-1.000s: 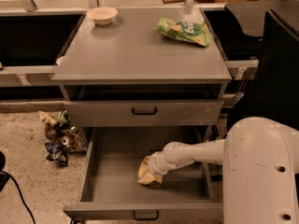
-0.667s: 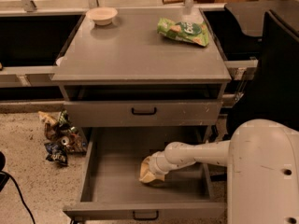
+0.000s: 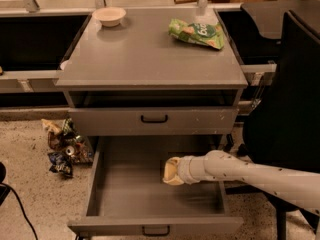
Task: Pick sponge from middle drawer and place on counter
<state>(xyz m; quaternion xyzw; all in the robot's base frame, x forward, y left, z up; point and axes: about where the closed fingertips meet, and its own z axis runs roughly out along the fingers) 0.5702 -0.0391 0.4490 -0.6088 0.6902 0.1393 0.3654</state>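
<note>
The middle drawer (image 3: pixel 131 189) is pulled open below the counter (image 3: pixel 150 54), with its flat grey floor showing and a small black handle (image 3: pixel 155 230) on its front. My gripper (image 3: pixel 170 170) reaches in from the right over the drawer's middle right. It is shut on the sponge (image 3: pixel 172 176), a pale yellow lump at its tip, held a little above the drawer floor. The fingers are mostly hidden by the sponge.
A green snack bag (image 3: pixel 196 32) and a small pale bowl (image 3: pixel 109 16) lie on the counter's far side. The upper drawer front (image 3: pixel 154 120) is closed. Crumpled wrappers (image 3: pixel 62 146) lie on the floor at left. A black chair (image 3: pixel 295 109) stands at right.
The gripper has lifted the sponge off the drawer floor and moved it slightly right and up. The bulky white upper arm has left the view at lower right.
</note>
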